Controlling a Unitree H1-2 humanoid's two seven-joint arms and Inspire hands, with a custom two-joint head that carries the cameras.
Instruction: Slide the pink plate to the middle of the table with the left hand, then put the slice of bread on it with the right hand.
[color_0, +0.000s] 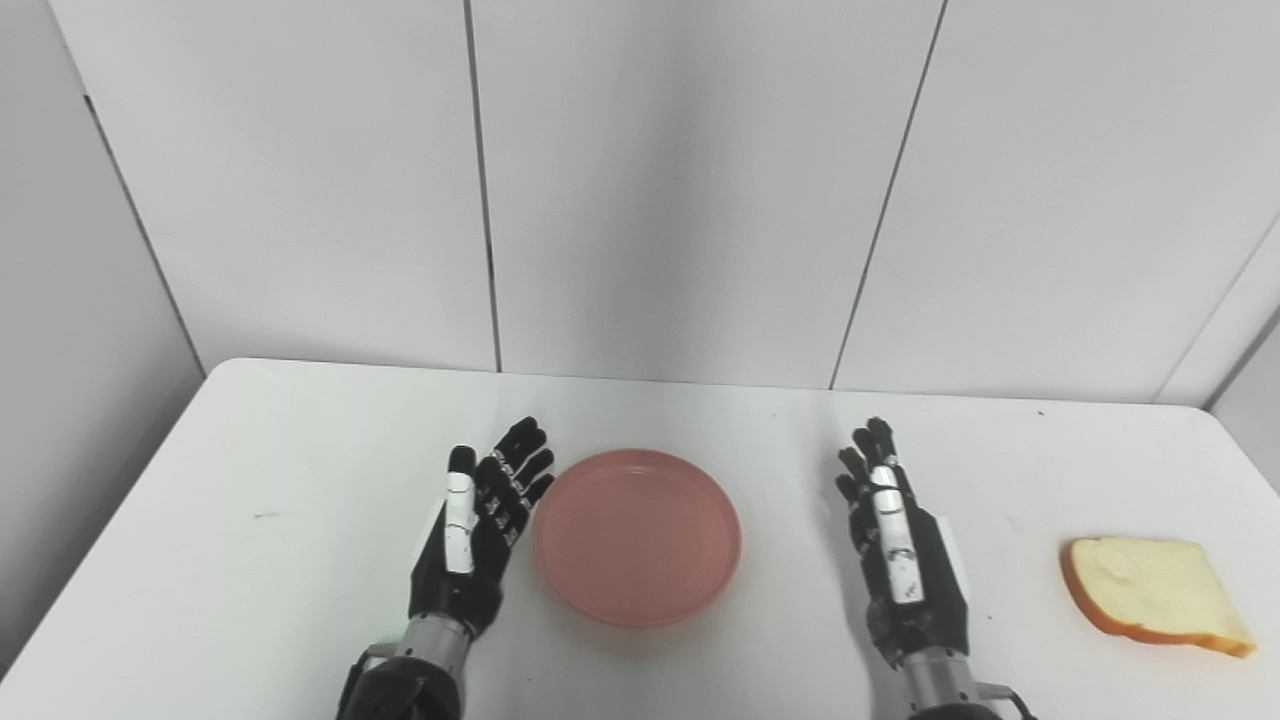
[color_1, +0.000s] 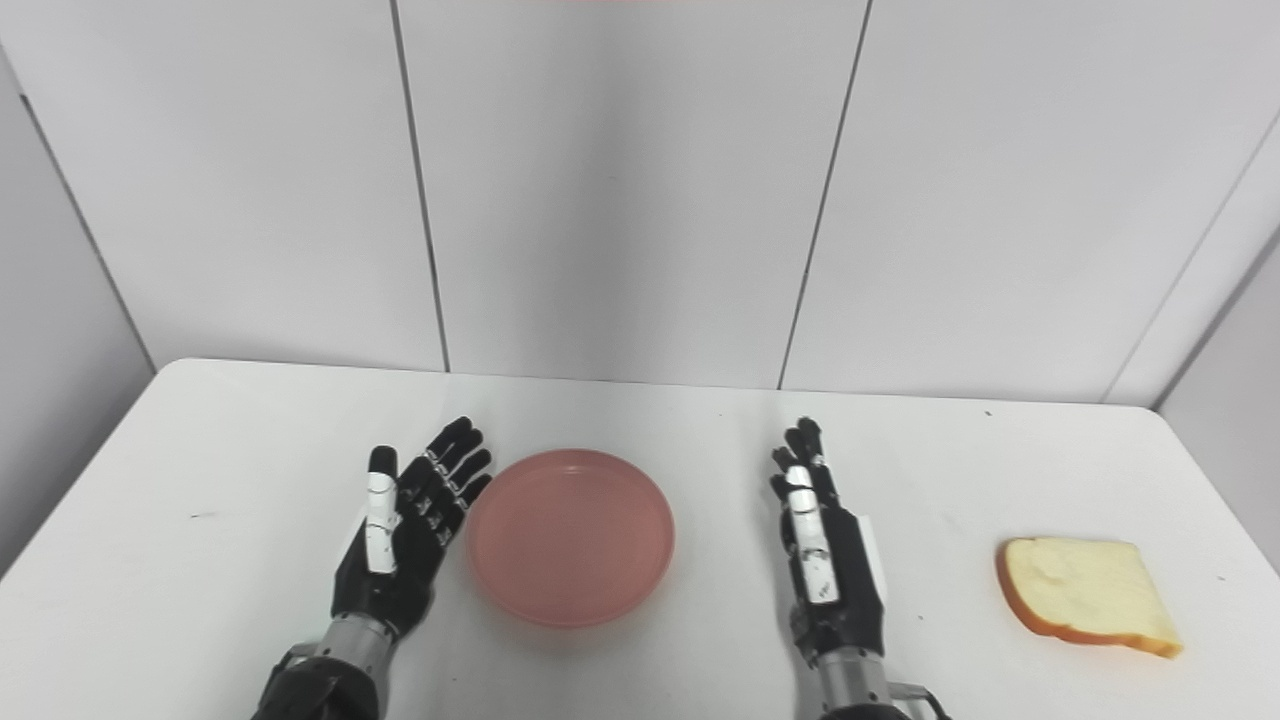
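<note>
In the left eye view a white table (color_0: 250, 480) stands against grey wall panels (color_0: 680, 200); a pink plate (color_0: 637, 535) lies flat near the middle of the table, with nothing on it; the left hand (color_0: 480, 530) stands on edge just beside the plate's left rim, palm turned toward it, fingers straight and spread and holding nothing, though whether the fingertips touch the rim is hard to tell from here; the right hand (color_0: 900, 545) stands on edge to the right of the plate, apart from it, fingers straight and close together, empty; a slice of bread (color_0: 1150, 593) lies flat near the table's right edge, well apart from the right hand and the plate. In the right eye view the same layout shows from a little to the side; the plate (color_1: 570, 535) sits between the two hands; the left hand (color_1: 405, 525) is open beside its left rim; the right hand (color_1: 825, 550) is open and empty with bare table between it and the plate; the bread (color_1: 1085, 595) rests on the table at the far right, crust edge toward the hand.
</note>
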